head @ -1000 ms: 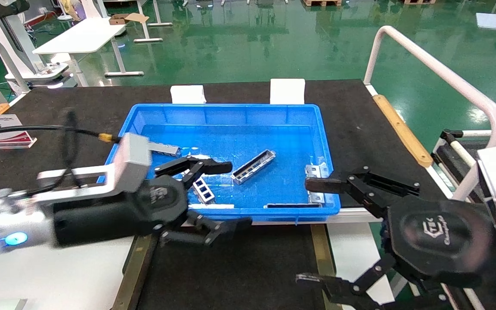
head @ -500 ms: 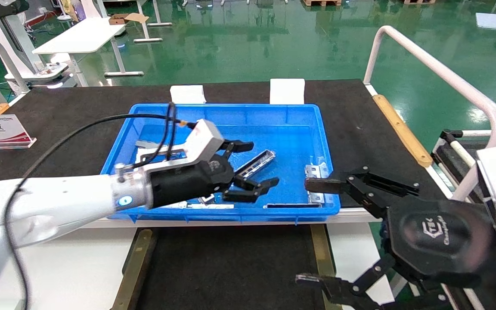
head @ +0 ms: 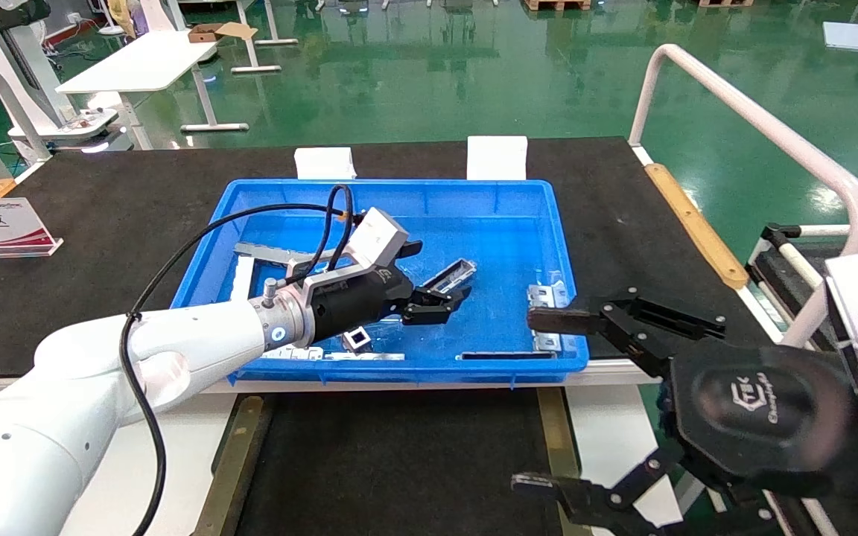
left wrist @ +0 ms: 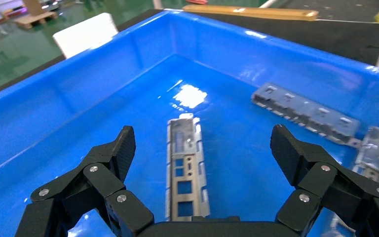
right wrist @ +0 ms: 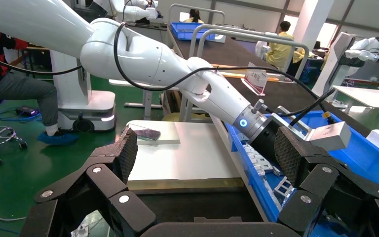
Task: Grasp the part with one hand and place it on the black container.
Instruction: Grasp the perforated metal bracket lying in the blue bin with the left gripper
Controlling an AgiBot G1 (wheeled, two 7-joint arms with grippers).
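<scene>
The part (head: 450,276) is a slim silver-grey trough strip lying at an angle on the floor of the blue bin. My left gripper (head: 429,277) reaches into the bin from the left and hangs open over the part's near end. In the left wrist view the part (left wrist: 183,148) lies lengthwise between the spread fingers of the left gripper (left wrist: 202,136), touching neither. The black container (head: 399,461) is the flat matte tray with brownish-gold side strips in front of the bin, also seen in the right wrist view (right wrist: 187,207). My right gripper (head: 533,402) (right wrist: 206,140) stays parked open at the tray's right.
The blue bin (head: 392,192) also holds flat slotted plates at its right end (head: 548,298) (left wrist: 306,111), a strip with square windows (head: 358,340) near the front wall, and flat pieces on the left (head: 272,254). A white rail (head: 757,126) runs along the right.
My left arm swung from in front of the bin down and into it, ending with its open gripper still high over the part. The right arm has not moved.
</scene>
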